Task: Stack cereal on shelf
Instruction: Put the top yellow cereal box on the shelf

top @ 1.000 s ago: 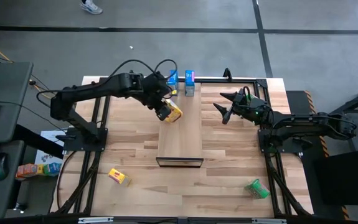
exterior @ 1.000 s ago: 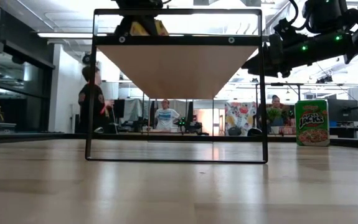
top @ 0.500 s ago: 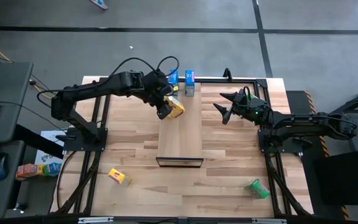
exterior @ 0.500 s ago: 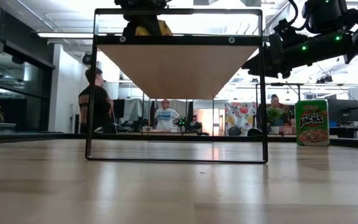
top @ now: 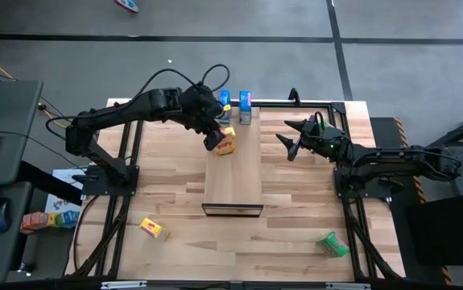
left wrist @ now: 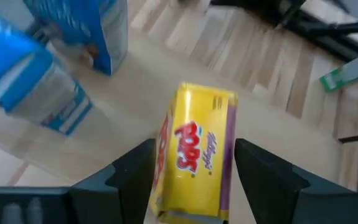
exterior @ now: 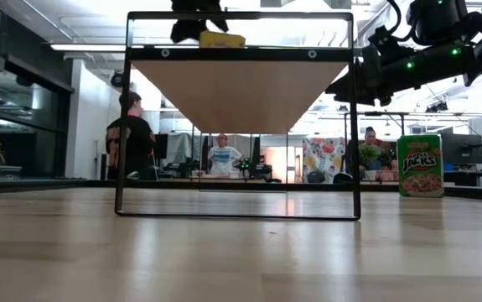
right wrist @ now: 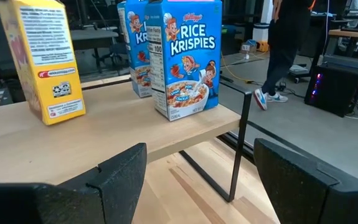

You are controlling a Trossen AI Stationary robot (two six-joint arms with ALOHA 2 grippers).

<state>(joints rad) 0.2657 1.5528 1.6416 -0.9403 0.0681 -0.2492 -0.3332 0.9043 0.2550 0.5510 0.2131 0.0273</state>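
- The yellow box (top: 226,142) stands on the shelf (top: 235,181), near its far end, just in front of the two blue boxes (top: 245,107). In the right wrist view it's upright (right wrist: 42,59) on the pale board, a bit apart from the Rice Krispies pair (right wrist: 185,56).
- The left gripper (top: 214,138) is right at that yellow box. In its own wrist view the fingers (left wrist: 132,171) sit spread on either side of the box (left wrist: 194,155) with visible gaps, so it looks open and not clamping anything.
- From the low view the yellow box (exterior: 221,39) rests on top of the shelf frame (exterior: 241,53), with the dark gripper (exterior: 192,25) just beside and above it.
- Blue boxes are side by side at the far edge of the shelf, close together; can't really tell if they touch.
- The right gripper (top: 289,138) hangs off to the right of the shelf, well apart from the boxes, pointing toward them. Its fingers (right wrist: 119,171) are wide apart and holding nothing.
- Still on the tabletop (top: 295,209): a second yellow box (top: 154,229) lying near the front left, and a green box (top: 332,243) near the front right. Another green one shows upright in the low view (exterior: 419,165).
- People (exterior: 132,138) are in the room behind the table.
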